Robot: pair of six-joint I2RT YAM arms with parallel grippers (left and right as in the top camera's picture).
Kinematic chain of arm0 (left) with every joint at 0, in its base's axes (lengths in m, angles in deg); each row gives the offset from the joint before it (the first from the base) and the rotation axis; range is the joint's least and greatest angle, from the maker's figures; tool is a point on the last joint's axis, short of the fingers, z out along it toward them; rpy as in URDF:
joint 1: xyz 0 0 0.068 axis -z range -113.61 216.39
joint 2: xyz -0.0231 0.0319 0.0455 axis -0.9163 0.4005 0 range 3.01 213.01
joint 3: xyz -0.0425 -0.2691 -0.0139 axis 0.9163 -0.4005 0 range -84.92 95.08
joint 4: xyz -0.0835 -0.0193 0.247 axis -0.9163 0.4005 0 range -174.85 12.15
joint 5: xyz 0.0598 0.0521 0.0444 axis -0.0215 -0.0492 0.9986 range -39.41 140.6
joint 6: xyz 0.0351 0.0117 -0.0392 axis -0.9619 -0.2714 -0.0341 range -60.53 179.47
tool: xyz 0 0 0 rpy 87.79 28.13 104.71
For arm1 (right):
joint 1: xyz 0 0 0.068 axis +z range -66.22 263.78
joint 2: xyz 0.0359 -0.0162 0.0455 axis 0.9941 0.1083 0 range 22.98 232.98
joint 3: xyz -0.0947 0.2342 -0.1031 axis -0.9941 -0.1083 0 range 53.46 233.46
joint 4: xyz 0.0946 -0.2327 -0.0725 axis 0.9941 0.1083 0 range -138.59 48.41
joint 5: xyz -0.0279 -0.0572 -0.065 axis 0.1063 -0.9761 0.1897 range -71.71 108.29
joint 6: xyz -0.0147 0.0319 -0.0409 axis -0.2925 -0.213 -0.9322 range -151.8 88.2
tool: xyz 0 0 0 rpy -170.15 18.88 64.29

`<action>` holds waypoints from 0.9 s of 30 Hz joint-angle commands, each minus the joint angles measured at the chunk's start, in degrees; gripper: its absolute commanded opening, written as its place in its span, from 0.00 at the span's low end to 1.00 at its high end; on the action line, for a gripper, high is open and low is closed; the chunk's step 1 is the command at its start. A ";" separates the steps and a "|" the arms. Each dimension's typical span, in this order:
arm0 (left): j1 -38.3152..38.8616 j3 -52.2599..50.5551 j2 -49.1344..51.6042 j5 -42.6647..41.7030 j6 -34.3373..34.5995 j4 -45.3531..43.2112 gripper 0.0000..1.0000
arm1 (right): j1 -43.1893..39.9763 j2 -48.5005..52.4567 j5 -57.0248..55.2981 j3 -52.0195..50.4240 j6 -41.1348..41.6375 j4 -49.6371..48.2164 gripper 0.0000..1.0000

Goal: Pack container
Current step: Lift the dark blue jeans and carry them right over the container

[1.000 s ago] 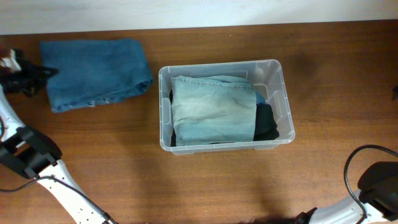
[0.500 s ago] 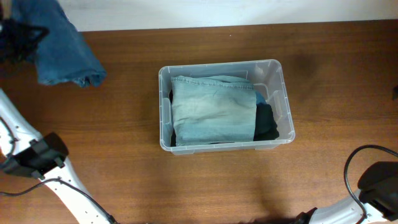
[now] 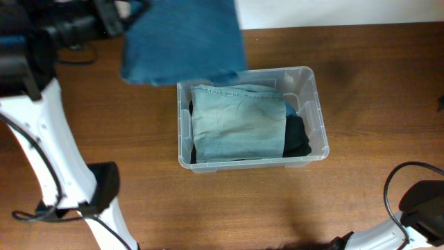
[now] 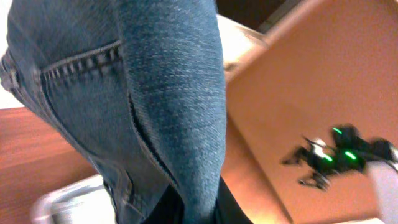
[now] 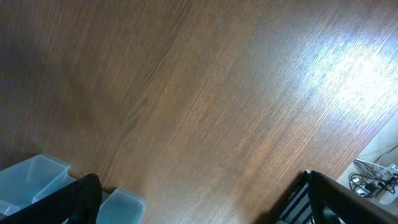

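Observation:
The container (image 3: 321,132), a clear plastic tub, stands mid-table. A folded pale denim garment (image 3: 239,121) lies in it over a dark one (image 3: 298,135). My left gripper (image 3: 130,14) is raised at the back left and shut on a pair of blue jeans (image 3: 184,42). The jeans hang in the air and cover the tub's back-left corner. In the left wrist view the jeans (image 4: 155,93) fill about the left half of the frame, pinched in the left gripper (image 4: 199,210). My right gripper (image 5: 202,208) stands open over bare wood, holding nothing.
The right arm's base and a looping cable (image 3: 416,201) sit at the front right corner. The left arm's white links (image 3: 48,139) stand over the table's left side. A white wall (image 3: 333,12) runs behind the table.
The left arm has lifted the blue jeans off the table's back left. It has swung them right and up, over the container's back-left corner. The right arm has not moved.

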 commanded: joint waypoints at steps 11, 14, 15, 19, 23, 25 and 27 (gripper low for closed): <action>25.03 -5.27 -3.28 18.45 10.67 -0.76 0.01 | -0.17 -1.25 -0.13 -0.04 -0.17 0.28 0.98; 28.52 -7.80 -3.28 22.49 12.24 -2.16 0.01 | -0.17 -1.25 -0.15 -0.04 -0.17 0.28 0.98; 29.68 -8.83 -3.28 22.62 12.70 -3.28 0.01 | -0.17 -1.25 -0.13 -0.04 -0.17 0.28 0.99; 33.81 -13.05 -3.28 23.17 17.40 -8.20 0.01 | -0.17 -1.25 -0.13 -0.04 -0.17 0.28 0.98; 36.59 -15.82 -3.28 26.36 19.80 -13.25 0.01 | -0.17 -1.25 -0.13 -0.04 -0.17 0.28 0.98; 37.68 -16.90 -3.28 28.00 21.59 -15.19 0.01 | -0.17 -1.25 -0.13 -0.04 -0.17 0.28 0.98; 38.62 -17.81 -3.28 29.59 23.34 -16.92 0.01 | -0.17 -1.25 -0.13 -0.04 -0.17 0.28 0.98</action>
